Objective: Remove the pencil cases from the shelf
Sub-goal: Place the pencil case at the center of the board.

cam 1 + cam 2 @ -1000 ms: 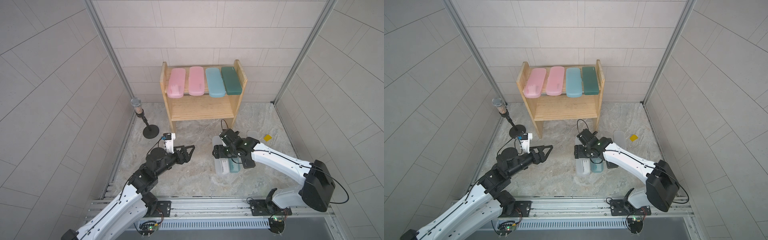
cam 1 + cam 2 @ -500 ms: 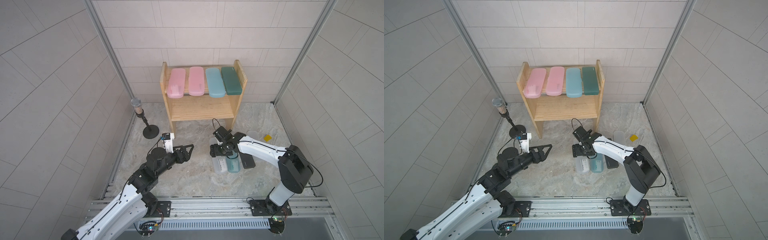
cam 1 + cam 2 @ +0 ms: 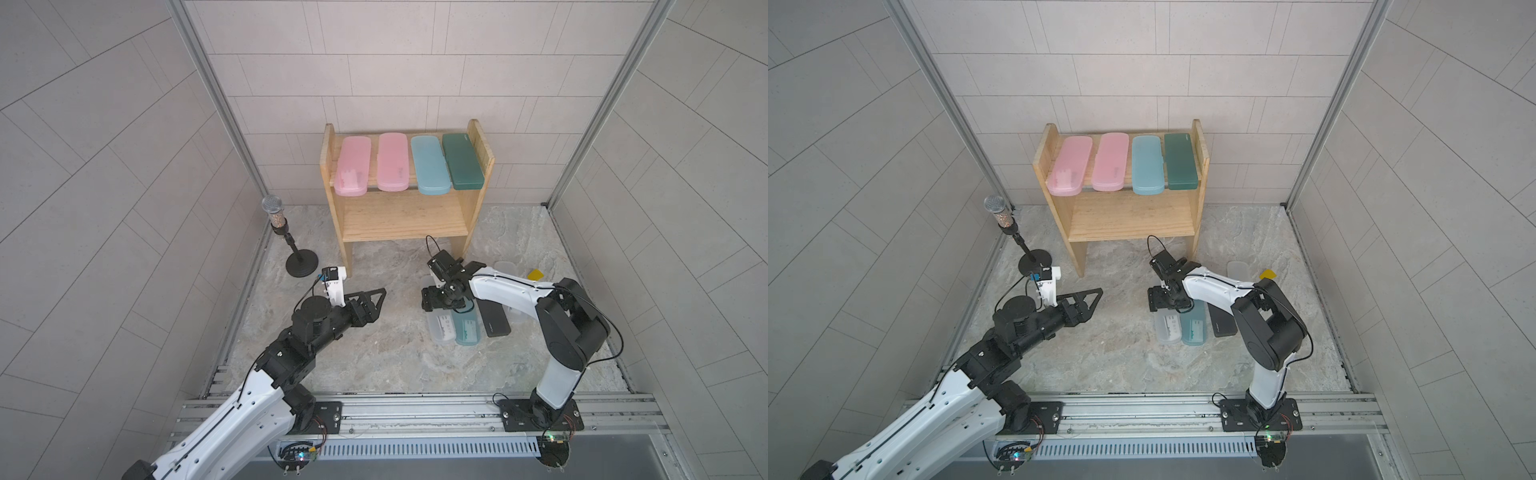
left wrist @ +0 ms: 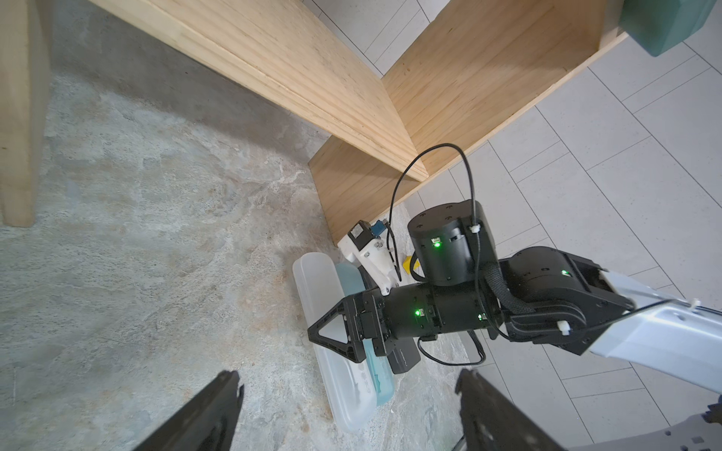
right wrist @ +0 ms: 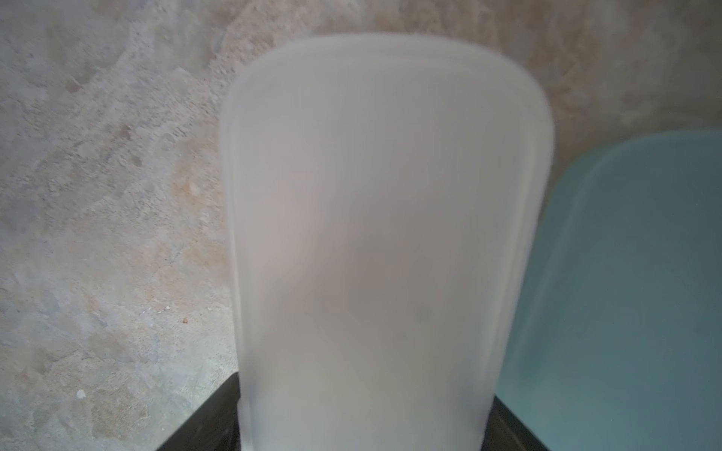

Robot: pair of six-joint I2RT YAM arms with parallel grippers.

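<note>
The shelf (image 3: pixel 403 220) stands against the back wall. Its top tier carries two pink pencil cases (image 3: pixel 352 170) (image 3: pixel 392 162), a light blue one (image 3: pixel 430 165) and a dark green one (image 3: pixel 462 161); its lower tier is bare. On the floor in front lie a frosted clear case (image 3: pixel 440 328) (image 5: pixel 383 234), a light blue case (image 3: pixel 467 330) (image 5: pixel 633 293) and a black case (image 3: pixel 494 320), side by side. My right gripper (image 3: pixel 434 297) (image 5: pixel 363 410) is shut around the middle of the frosted case. My left gripper (image 3: pixel 374 299) (image 4: pixel 347 390) hangs open and empty to the left.
A microphone on a round black stand (image 3: pixel 274 208) is left of the shelf. Another frosted clear case (image 3: pixel 508 268) and a small yellow piece (image 3: pixel 535 274) lie on the floor behind the right arm. Tiled walls close in both sides.
The right arm's elbow has swung in toward the left, while its gripper stays on the frosted case beside the blue one. The left gripper is as open as before.
</note>
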